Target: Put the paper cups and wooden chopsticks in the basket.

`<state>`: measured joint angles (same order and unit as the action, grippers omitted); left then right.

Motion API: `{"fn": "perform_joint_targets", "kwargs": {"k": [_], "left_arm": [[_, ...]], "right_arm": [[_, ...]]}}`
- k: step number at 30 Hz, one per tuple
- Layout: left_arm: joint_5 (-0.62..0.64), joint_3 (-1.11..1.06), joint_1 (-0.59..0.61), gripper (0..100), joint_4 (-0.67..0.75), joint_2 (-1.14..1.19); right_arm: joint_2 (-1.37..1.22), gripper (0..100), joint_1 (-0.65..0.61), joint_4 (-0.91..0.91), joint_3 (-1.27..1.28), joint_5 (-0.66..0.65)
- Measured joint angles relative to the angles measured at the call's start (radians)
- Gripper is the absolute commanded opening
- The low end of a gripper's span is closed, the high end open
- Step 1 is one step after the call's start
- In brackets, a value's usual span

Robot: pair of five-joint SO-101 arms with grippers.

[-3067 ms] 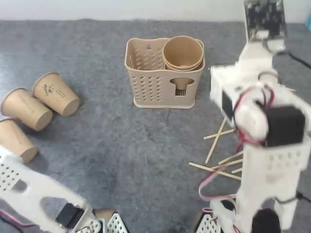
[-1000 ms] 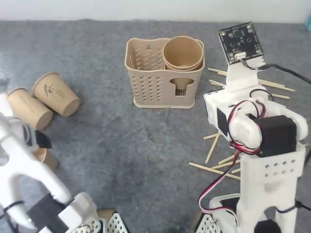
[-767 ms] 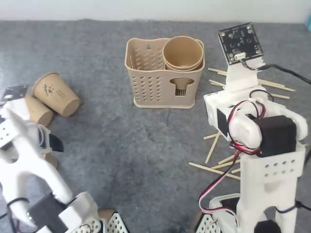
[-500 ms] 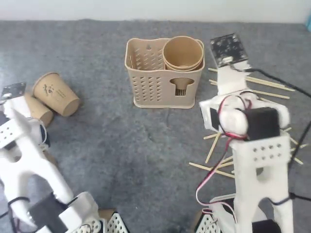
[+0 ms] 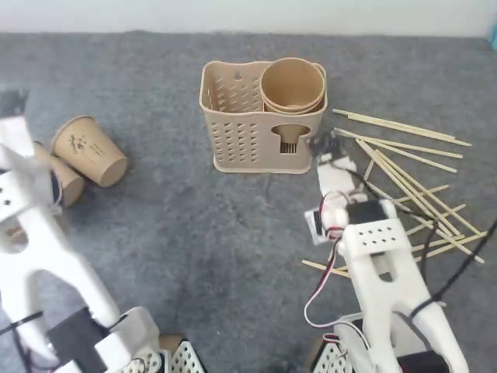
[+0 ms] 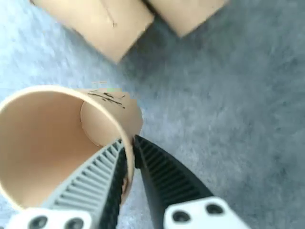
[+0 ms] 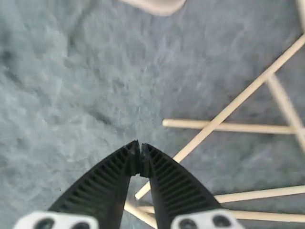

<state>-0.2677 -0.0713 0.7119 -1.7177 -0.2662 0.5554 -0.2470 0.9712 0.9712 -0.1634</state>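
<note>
Within the last half second the right arm [image 5: 380,249] had folded down and forward, ending low beside the basket's [image 5: 248,132] near right corner and uncovering the sticks [image 5: 402,127]. The left arm [image 5: 31,233] had shifted too.

The left pincer [image 6: 129,143] was clamped on the rim of a cup [image 6: 43,143], one finger inside and one outside. Two more cups [image 6: 90,19] lay on their sides just beyond it. The right pincer [image 7: 139,149] was closed on nothing, its tips just above the mat [image 5: 194,233] beside one stick's end.

Progress, as judged:
- Done: a stack [image 5: 293,84] of cups stood in the basket's right half.
- Left: three cups, one of them gripped, and apparently every stick, scattered right of the basket.

Clearance: the mat between cups and basket lay open. The basket's left half looked free. The right arm sat close to the basket wall, so room to swing there was tight.
</note>
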Motion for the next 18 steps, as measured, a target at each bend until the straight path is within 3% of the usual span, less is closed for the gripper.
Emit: {"fn": "perform_joint_targets", "kwargs": {"k": [7,14,18], "left_arm": [[0.169,0.18,-0.184,1,-0.005,-0.058],[0.358,0.37,-0.511,1,-0.006,-0.057],[0.448,0.506,-0.704,1,-0.002,0.021]], "right_arm": [[0.0,0.8,0.002,-0.025,0.109,-0.048],[0.0,0.8,0.005,-0.044,0.114,-0.048],[0.0,0.8,0.106,-0.08,0.114,-0.049]]}}
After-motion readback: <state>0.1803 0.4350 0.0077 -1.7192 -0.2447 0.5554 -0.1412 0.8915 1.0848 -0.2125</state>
